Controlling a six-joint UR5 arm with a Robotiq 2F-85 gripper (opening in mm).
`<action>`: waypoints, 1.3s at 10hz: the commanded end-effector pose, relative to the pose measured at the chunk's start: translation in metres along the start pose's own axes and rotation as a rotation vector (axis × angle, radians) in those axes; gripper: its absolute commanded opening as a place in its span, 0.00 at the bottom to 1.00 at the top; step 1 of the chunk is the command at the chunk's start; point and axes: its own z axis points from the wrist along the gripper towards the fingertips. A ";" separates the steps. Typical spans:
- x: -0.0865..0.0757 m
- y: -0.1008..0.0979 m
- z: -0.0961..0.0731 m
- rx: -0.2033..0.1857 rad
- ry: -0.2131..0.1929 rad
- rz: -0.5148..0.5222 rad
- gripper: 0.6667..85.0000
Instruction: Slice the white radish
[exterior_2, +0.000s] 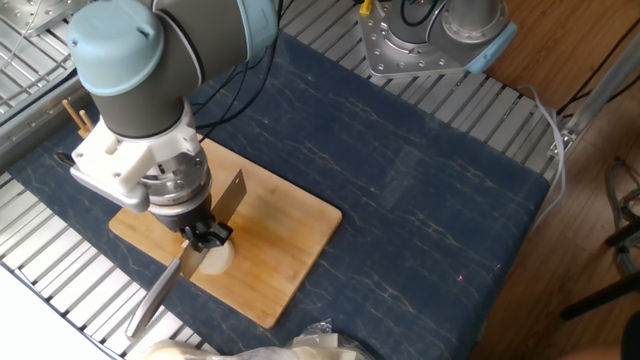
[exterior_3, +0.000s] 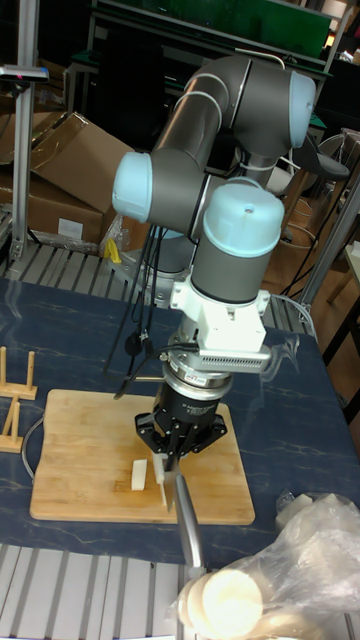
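Observation:
The white radish (exterior_2: 220, 256) is a small cream chunk near the front edge of the wooden board (exterior_2: 285, 225). In the tall fixed view, the white radish (exterior_3: 139, 474) lies on the board (exterior_3: 75, 450) just left of the fingertips. My gripper (exterior_2: 204, 238) (exterior_3: 168, 447) points down right beside the radish and is shut on a knife (exterior_2: 158, 298). The knife's long grey part (exterior_3: 188, 525) runs out over the board's front edge. The knife's flat metal blade (exterior_2: 232, 195) sticks out past the gripper over the board. The arm hides part of the board.
A small wooden rack (exterior_2: 80, 118) (exterior_3: 12, 405) stands at the board's left end. A plastic bag with pale round pieces (exterior_2: 305, 345) (exterior_3: 270, 565) lies at the table's front. A metal mount (exterior_2: 430, 40) sits at the back. Dark cloth (exterior_2: 420, 190) covers the table.

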 end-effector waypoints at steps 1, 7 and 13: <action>0.001 0.013 -0.014 -0.028 0.013 0.034 0.00; -0.007 0.017 -0.010 -0.022 -0.004 0.045 0.00; -0.011 0.013 -0.001 -0.013 -0.011 0.035 0.00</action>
